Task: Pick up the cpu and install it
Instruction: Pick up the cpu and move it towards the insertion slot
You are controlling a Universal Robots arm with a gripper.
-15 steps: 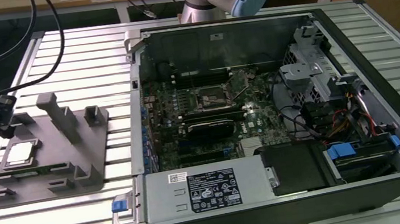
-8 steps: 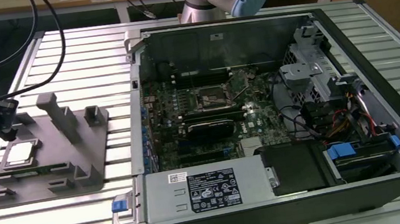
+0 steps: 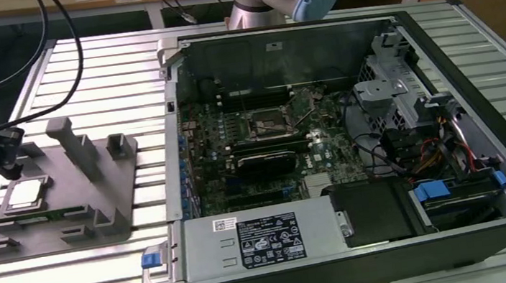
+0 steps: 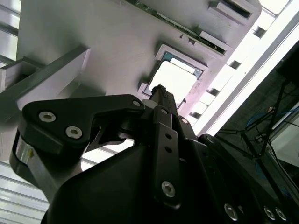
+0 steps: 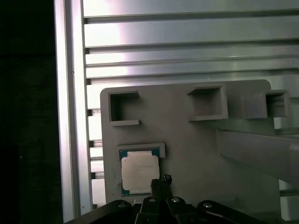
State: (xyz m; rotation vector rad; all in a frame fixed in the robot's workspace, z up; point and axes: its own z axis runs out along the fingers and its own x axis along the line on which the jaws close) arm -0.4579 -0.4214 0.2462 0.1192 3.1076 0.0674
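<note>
Slatted aluminium table [image 3: 86,278] with a grey holder plate [image 3: 95,197] on it. An open PC case [image 3: 339,51] sits just beside the plate, on the exterior view's right.

The cpu [image 5: 139,169] is lying flat in a shallow square recess of the holder plate, near the middle of one of the plate's edges, so it isn't picked up yet. The gripper [image 5: 160,182] hangs right above the plate, and its tip lines up with one edge of the cpu, not the middle. The jaws are together.

My worries:
- It looks off-centre, so a grab could catch only one side, tip the chip and jam it against the recess rim.
- A weak hold could let it drop somewhere between the plate and the black socket frame [image 3: 265,122].
- If it gets twisted in the grip, it won't seat square.
</note>
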